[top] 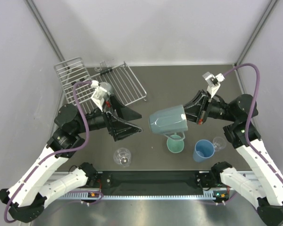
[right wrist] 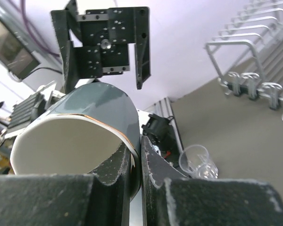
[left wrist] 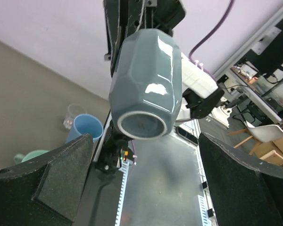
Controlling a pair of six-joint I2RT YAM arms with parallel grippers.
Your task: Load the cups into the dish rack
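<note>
The dark worktop (top: 188, 84) carries everything. The dish rack (top: 125, 84) stands at its far left corner, and I see one grey cup in it.

Your right hand (right wrist: 136, 162) is clamped on the rim of the grey-teal mug (top: 167, 120), one finger inside the mug and one outside. It holds the mug on its side in the air over the middle of the worktop, with the base turned to the left. Your left hand (top: 139, 123) is just beside that base with its fingers spread wide, and it holds nothing.

I judge that the step is a handover, because the rack is on the left side. To do it well:
- Bring the left hand forward until its fingers stand on both sides of the mug body, not only at the base edge.
- The walls look glazed and faceted, so please close on two flat faces.
- Let the right hand go only when the left hand has a firm hold.
- Do not let the mug go lower during the exchange, because the mint-green mug (top: 175, 145) stands directly below it.

The count is:
- one rack
- six cups in view, counting the one in the rack
- one grey-teal mug, in the air
- one blue tumbler (top: 203, 150), near right
- one mint-green mug, to the left of the tumbler
- two glasses: the larger clear glass (top: 122, 157) at near centre-left, well apart from the others, and the smaller clear glass (top: 219, 142), just beside the tumbler on its right
</note>
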